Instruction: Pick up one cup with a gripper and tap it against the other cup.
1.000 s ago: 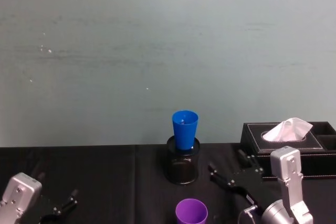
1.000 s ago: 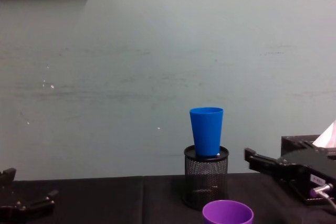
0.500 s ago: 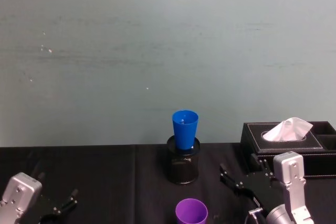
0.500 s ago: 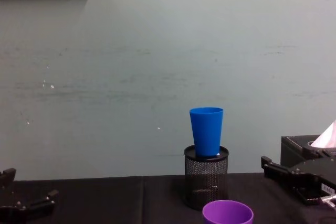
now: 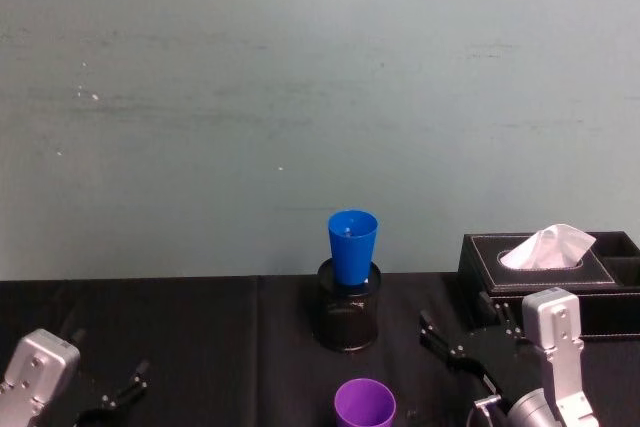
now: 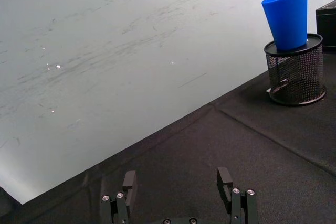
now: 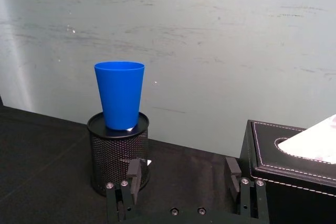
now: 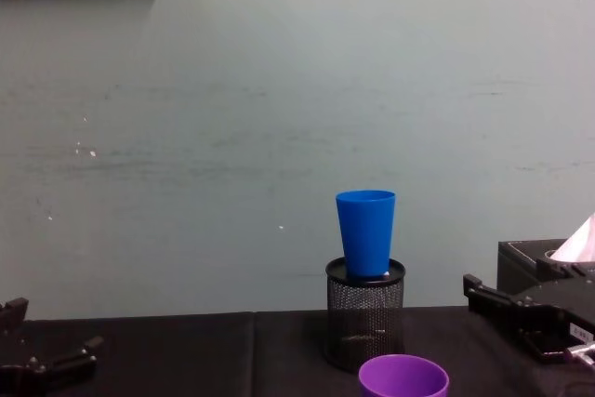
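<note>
Our right hand point(image 5: 455, 347) hangs low over the black counter point(image 5: 200, 337), its two fingers spread apart and grasping nothing, as the right wrist view confirms with open space between the finger tips. It points forward and inward, just in front of the black tissue box point(image 5: 545, 267). From there the purple cup point(image 5: 364, 403) lies to the hand's left and nearer to our body, upright on the counter with its wide rim facing up, so its long axis stands vertical. We judge that the hand must draw back and swing inward to close on the cup's wall from the side. The blue cup point(image 5: 352, 245) sits upright on the closed top of the upturned black mesh pen holder point(image 5: 348, 309), beyond the purple cup and higher than it, so the tap will need a lift as well as a push forward. Our left hand point(image 5: 115, 397) rests well apart at the far left of the counter, fingers also spread and empty; the right hand is clearly the nearer one for this pick.
</note>
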Controlling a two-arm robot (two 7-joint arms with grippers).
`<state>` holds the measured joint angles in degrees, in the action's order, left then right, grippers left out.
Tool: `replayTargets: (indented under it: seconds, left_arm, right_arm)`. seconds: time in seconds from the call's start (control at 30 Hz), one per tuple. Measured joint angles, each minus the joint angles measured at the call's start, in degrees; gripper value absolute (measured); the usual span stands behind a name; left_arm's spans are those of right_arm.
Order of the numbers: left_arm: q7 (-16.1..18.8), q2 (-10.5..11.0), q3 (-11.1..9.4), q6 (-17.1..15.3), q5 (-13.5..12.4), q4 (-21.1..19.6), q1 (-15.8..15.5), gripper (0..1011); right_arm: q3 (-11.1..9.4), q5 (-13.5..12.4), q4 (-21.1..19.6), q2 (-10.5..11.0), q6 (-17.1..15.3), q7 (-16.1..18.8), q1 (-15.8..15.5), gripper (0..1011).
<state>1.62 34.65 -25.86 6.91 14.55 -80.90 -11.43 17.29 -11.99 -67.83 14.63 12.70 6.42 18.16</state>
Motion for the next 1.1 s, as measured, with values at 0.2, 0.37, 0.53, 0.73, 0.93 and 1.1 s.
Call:
replayTargets:
  seconds: [0.2,0.37,0.53,0.73,0.93,1.1]
  left_arm:
    - [0.0,0.0,0.0,0.0,0.0,0.0,0.0,1000]
    - [0.0,0.0,0.0,0.0,0.0,0.0,0.0,1000]
    - [0.0,0.0,0.0,0.0,0.0,0.0,0.0,1000]
    - [0.0,0.0,0.0,0.0,0.0,0.0,0.0,1000]
    - [0.0,0.0,0.0,0.0,0.0,0.0,0.0,1000]
    - [0.0,0.0,0.0,0.0,0.0,0.0,0.0,1000]
  right_arm:
    - [0.0,-0.1,0.0,0.0,0.0,0.0,0.0,1003]
    - [0.0,-0.1,-0.1,0.0,0.0,-0.1,0.0,1003]
    - [0.0,-0.1,-0.1,0.0,0.0,-0.1,-0.1,1003]
    - [0.0,-0.1,-0.1,0.0,0.0,-0.1,-0.1,1003]
    - [0.0,-0.1,-0.1,0.0,0.0,-0.1,-0.1,1003]
    - [0.0,-0.1,-0.1,0.0,0.0,-0.1,-0.1,1003]
